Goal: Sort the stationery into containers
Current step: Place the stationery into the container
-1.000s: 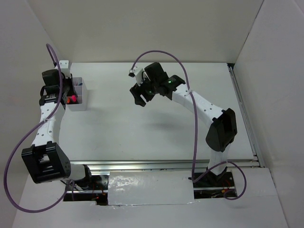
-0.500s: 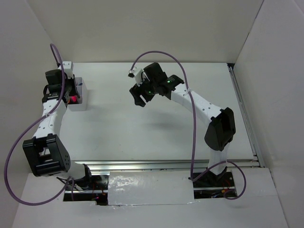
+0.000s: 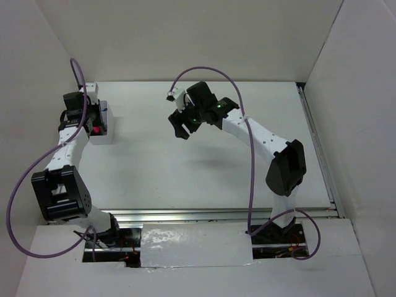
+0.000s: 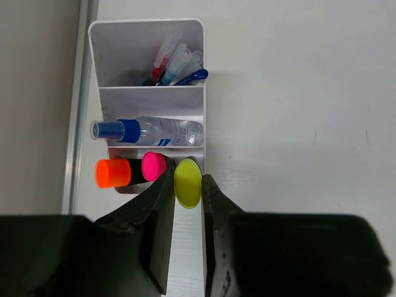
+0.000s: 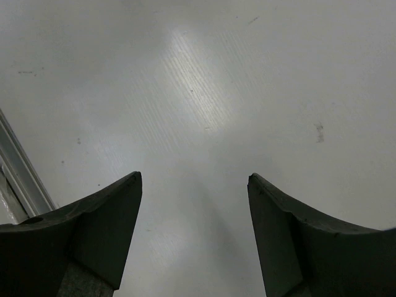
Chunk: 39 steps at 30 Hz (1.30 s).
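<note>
Two arms overhead: left fingers point(image 3: 91, 124) above box point(image 3: 106, 119) at desk's point(image 3: 185, 167) far-left corner, right fingers point(image 3: 180, 130) mid-desk. Left wrist: clamped on yellow-capped highlighter point(image 4: 187, 183) at nearest compartment's rim; insertion in hand, lowering then release judged next. Right wrist: spread wide, empty.

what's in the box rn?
Box: pens in the far compartment, bottle in the middle, orange highlighter and pink highlighter in the near one. Left pincer grips the yellow highlighter there; bodies below the caps are mostly hidden.
</note>
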Available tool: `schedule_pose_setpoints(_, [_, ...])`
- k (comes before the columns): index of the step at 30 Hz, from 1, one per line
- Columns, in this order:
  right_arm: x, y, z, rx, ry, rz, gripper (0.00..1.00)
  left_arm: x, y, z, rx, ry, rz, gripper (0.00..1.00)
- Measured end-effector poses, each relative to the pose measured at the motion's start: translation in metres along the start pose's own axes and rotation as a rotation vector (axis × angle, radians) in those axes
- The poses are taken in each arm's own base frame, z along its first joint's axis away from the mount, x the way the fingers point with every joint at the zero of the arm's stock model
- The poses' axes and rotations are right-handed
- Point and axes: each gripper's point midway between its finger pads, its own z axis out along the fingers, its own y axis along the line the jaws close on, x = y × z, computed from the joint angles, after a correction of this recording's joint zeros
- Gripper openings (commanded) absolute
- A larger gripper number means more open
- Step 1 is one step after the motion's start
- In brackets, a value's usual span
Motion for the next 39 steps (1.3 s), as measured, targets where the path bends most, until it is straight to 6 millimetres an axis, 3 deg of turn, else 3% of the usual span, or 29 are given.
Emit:
schedule_pose_setpoints(8, [0.001, 0.001, 0.002, -0.011, 0.007, 0.003, 0.76, 0.021, 0.002, 0.017, -0.001, 0.064, -0.009, 0.17])
schedule_pose_setpoints(23, [0.004, 0.002, 0.004, -0.019, 0.016, 0.006, 0.76, 0.042, 0.01, 0.032, -0.013, 0.124, -0.026, 0.25])
schedule_pose_setpoints(39, [0.004, 0.003, 0.005, -0.021, 0.017, 0.006, 0.76, 0.038, 0.016, 0.036, -0.018, 0.12, -0.04, 0.32])
